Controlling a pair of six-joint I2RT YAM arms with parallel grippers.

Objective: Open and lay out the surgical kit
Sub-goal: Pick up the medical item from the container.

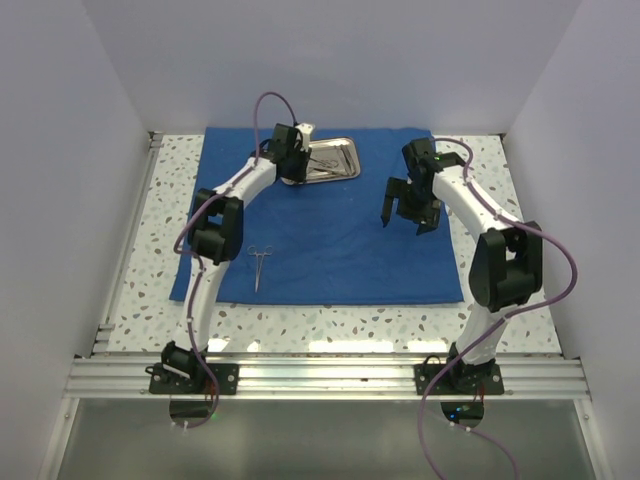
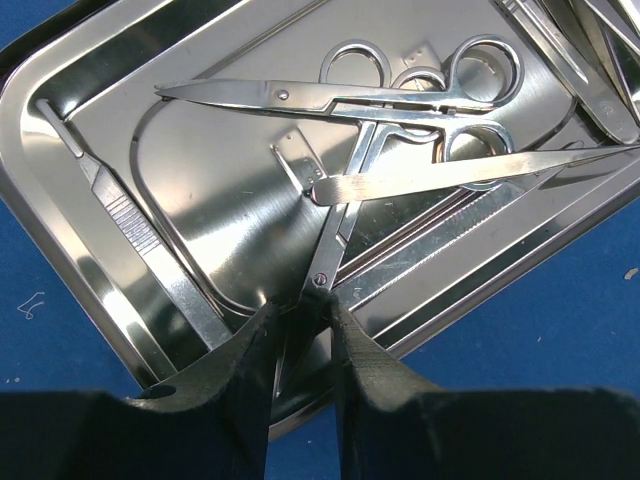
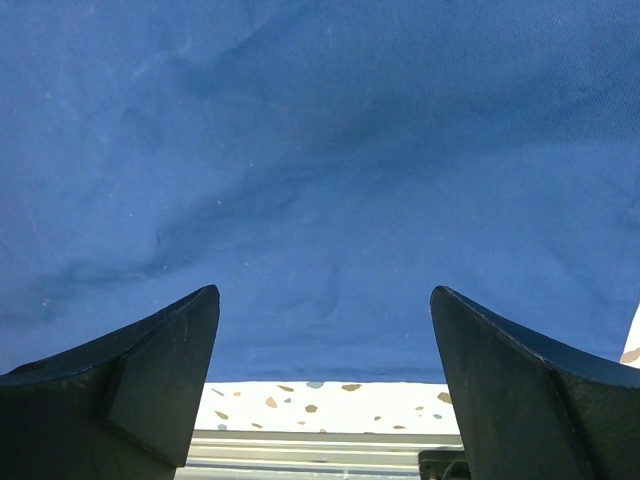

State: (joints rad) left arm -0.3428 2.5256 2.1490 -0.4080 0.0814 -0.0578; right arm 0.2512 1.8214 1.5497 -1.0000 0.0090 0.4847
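The royal-blue cloth (image 1: 340,250) lies spread flat on the table. The steel tray (image 1: 350,146) stands at its far edge and holds several instruments. In the left wrist view my left gripper (image 2: 303,318) reaches over the tray's near rim (image 2: 60,200). Its fingers are closing on the blade end of a ring-handled instrument (image 2: 340,225), just below its pivot. Scissors (image 2: 300,95), tweezers (image 2: 450,175) and a scalpel handle (image 2: 130,220) also lie in the tray. One ring-handled forceps (image 1: 260,266) lies on the cloth at the front left. My right gripper (image 1: 405,215) hovers open and empty over the cloth (image 3: 320,150).
Speckled tabletop (image 1: 500,320) shows around the cloth, and an aluminium rail (image 1: 330,375) runs along the near edge. White walls close in the left, right and back. In the right wrist view the cloth's near edge and the rail (image 3: 330,440) show between the fingers.
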